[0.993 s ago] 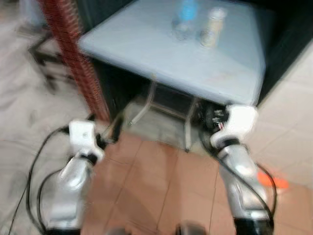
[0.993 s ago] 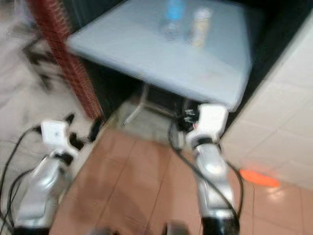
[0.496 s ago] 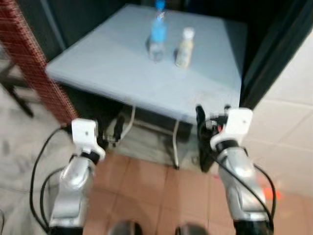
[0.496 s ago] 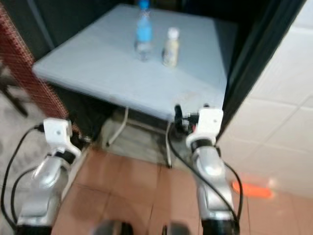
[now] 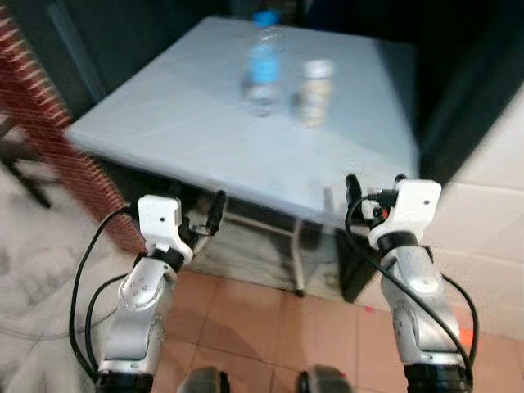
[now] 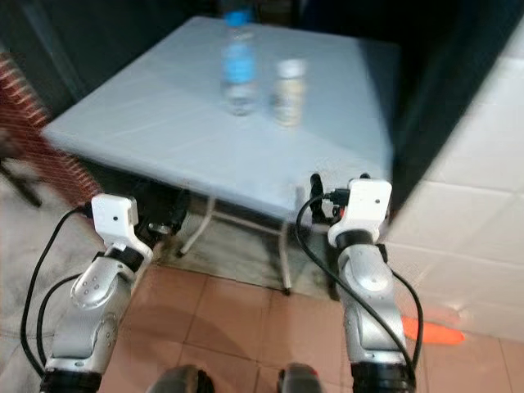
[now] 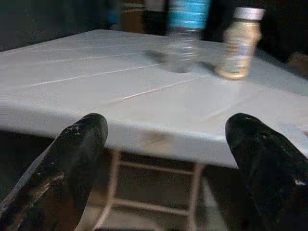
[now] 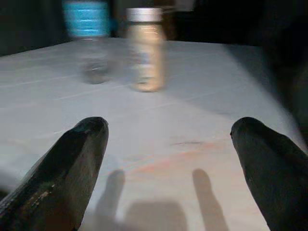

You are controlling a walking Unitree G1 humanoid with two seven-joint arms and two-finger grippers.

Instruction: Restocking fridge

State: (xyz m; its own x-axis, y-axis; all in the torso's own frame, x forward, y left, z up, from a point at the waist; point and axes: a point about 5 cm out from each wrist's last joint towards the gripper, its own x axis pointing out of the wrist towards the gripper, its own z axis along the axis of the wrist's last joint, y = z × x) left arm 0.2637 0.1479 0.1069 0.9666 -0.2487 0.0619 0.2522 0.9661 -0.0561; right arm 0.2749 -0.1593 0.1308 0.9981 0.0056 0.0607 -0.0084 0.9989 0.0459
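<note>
A clear water bottle [image 5: 262, 78] with a blue cap and label stands on a pale blue folding table [image 5: 164, 131]. Beside it, on its right, stands a beige bottle [image 5: 315, 92] with a white cap. My left gripper [image 5: 199, 214] is open, level with the table's near edge on the left. My right gripper [image 5: 372, 195] is open at the near edge on the right. The left wrist view looks across the tabletop at the water bottle [image 7: 185, 33] and the beige bottle [image 7: 239, 43]. The right wrist view has the beige bottle [image 8: 145, 48] nearly straight ahead.
A red brick pillar [image 5: 33, 98] stands left of the table, with a dark chair leg [image 5: 24, 176] beside it. A white tiled wall [image 5: 491, 196] rises on the right. Metal table legs [image 5: 299, 262] stand over the terracotta tile floor [image 5: 270, 327]. An orange mark [image 6: 434, 332] lies on the floor.
The whole picture has shifted: the camera has turned and come closer to the table, so the bottles look nearer and more central. Both arms stay raised with open fingers.
</note>
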